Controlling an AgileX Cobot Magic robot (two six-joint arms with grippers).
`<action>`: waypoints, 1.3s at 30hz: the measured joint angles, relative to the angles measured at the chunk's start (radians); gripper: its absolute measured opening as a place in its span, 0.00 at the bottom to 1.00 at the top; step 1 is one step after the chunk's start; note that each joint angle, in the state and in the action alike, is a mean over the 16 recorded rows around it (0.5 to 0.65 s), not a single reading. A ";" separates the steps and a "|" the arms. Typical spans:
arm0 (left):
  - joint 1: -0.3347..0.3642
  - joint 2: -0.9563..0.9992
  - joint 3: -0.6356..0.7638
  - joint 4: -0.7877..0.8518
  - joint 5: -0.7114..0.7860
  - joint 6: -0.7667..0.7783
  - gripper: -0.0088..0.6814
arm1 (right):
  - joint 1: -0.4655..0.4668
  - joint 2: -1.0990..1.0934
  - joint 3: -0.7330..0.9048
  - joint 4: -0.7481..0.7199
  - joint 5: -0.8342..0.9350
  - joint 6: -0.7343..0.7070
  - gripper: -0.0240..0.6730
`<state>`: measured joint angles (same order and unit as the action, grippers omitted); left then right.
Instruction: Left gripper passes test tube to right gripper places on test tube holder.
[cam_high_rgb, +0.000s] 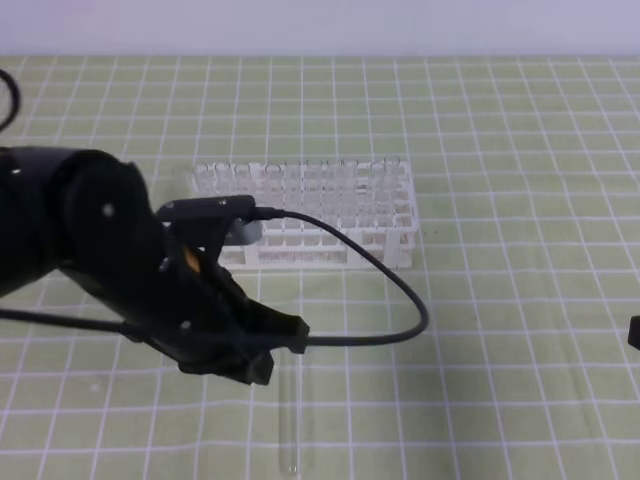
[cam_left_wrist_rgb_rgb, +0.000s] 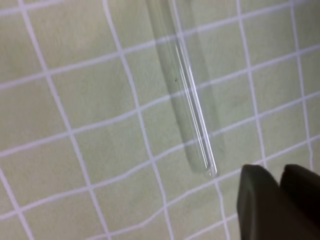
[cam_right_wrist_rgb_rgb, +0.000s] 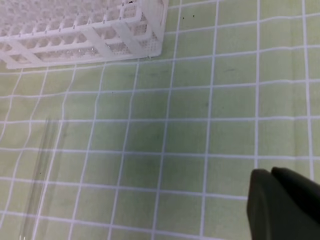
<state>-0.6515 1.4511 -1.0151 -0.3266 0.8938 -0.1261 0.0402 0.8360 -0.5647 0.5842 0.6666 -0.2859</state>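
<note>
The test tube (cam_high_rgb: 290, 420) lies flat on the green checked cloth near the front edge, apart from both grippers. In the left wrist view the test tube (cam_left_wrist_rgb_rgb: 187, 100) runs from the top down to its end, just above and left of my left gripper (cam_left_wrist_rgb_rgb: 280, 172), whose jaws stand together with nothing between them. From above, the left gripper (cam_high_rgb: 282, 352) hovers over the tube's far end. The white test tube holder (cam_high_rgb: 320, 215) stands behind the arm. My right gripper (cam_right_wrist_rgb_rgb: 271, 172) is shut and empty, well right of the test tube (cam_right_wrist_rgb_rgb: 42, 170) and below the test tube holder (cam_right_wrist_rgb_rgb: 85, 40).
A black cable (cam_high_rgb: 400, 290) loops from the left arm over the cloth in front of the rack. The right arm shows only as a dark tip (cam_high_rgb: 634, 332) at the right edge. The white-gridded green cloth (cam_high_rgb: 500, 150) covers the table.
</note>
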 joint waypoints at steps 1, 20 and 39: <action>0.000 0.015 -0.007 -0.004 0.003 0.004 0.21 | 0.000 0.000 0.000 0.003 0.000 -0.004 0.01; -0.114 0.149 -0.071 -0.001 0.037 -0.076 0.47 | 0.000 0.000 0.000 0.044 -0.006 -0.052 0.01; -0.180 0.237 -0.117 0.151 0.091 -0.235 0.44 | 0.000 0.000 0.000 0.068 -0.005 -0.064 0.01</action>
<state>-0.8319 1.6885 -1.1318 -0.1755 0.9846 -0.3614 0.0402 0.8360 -0.5647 0.6521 0.6613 -0.3503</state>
